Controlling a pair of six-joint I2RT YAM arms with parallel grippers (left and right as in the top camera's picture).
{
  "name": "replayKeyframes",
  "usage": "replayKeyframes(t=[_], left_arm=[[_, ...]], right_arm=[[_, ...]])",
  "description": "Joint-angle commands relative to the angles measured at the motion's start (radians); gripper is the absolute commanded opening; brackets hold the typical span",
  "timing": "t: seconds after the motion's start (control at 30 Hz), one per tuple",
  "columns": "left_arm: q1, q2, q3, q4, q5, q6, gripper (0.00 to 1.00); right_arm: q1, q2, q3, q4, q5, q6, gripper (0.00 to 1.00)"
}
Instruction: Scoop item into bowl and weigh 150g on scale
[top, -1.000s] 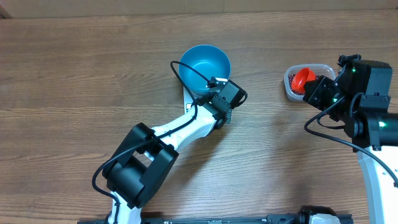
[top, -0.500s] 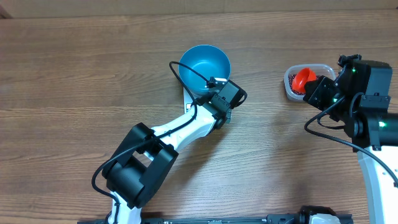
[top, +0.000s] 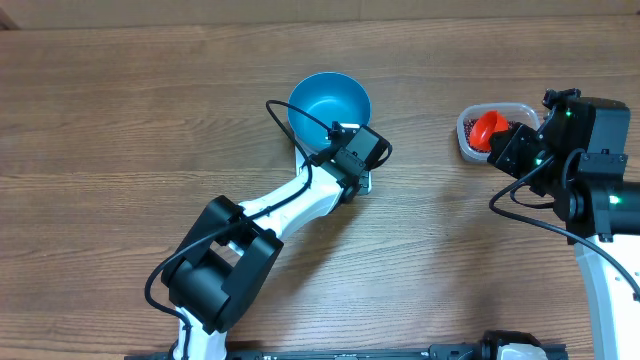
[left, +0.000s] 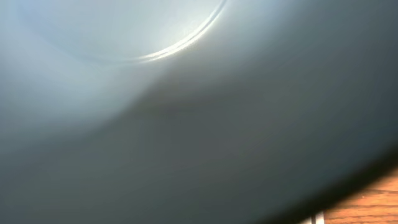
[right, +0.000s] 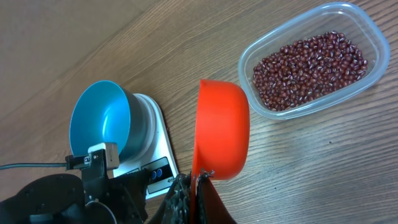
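Note:
The blue bowl (top: 329, 100) stands on the white scale (top: 300, 160) at mid-table. My left gripper (top: 342, 140) is at the scale's panel. The left wrist view shows only the blurred bowl wall (left: 186, 93), with the fingers hidden, so I cannot see whether they touch the panel. My right gripper (right: 196, 186) is shut on the handle of an orange scoop (right: 221, 127). The scoop hangs mouth sideways beside the red-brown beans (right: 311, 59) in the clear tub (right: 370, 25). Seen from overhead, the scoop (top: 488, 127) is over the tub, and no beans show inside the bowl.
The scale's display panel (right: 158, 171) faces the left arm. The clear tub (top: 465, 145) sits at the table's right, just in front of my right gripper (top: 500, 138). The left arm stretches diagonally from the near edge to the scale.
My left gripper has shifted slightly left over the scale's panel. The right gripper and scoop have stayed still.

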Motion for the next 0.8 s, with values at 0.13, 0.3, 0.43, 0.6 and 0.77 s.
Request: replayKeyframes(t=[0.13,0.3,0.43,0.6,0.77], left_arm=[[0.01,0.038,-0.01,-0.037,0.093,-0.008,0.04],[0.01,0.038,-0.01,-0.036,0.098,-0.016,0.04],[0.009,0.025,0.005,-0.033,0.098,-0.014,0.04],[0.001,-0.055,0.053,-0.064,0.097,0.021,0.04],[-0.019,-0.164,0.064,-0.07,0.099,0.054,0.04]], right_arm=[[-0.007,-0.001,0.018,0.002,0.031,-0.008,0.04],[-0.007,-0.001,0.018,0.007,0.041,-0.008,0.04],[-0.007,-0.001,0.018,0.011,0.041,-0.008,0.04],[-0.007,-0.001,0.018,0.013,0.04,0.001,0.04],[-0.007,-0.001,0.018,0.017,0.026,0.003,0.04]])
